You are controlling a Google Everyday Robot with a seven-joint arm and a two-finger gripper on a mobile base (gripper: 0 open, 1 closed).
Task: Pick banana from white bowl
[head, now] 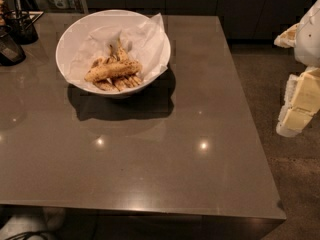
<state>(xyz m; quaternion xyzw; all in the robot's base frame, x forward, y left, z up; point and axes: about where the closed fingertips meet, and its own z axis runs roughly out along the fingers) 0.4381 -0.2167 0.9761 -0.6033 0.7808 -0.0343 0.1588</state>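
Because the banana (pixel 112 70) looks overripe and soft, we would take it gently across its plump middle. It lies over a joined bunch (pixel 121 83) on crumpled paper (pixel 145 39) in the glossy white bowl (pixel 64 40). The tool (pixel 300 101) hangs beyond the desk (pixel 175 154), at the right and well apart; it is fully open.

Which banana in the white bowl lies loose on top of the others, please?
The plump, paler banana lying crosswise over the darker joined bunch; the tool hangs beyond the table's right edge.
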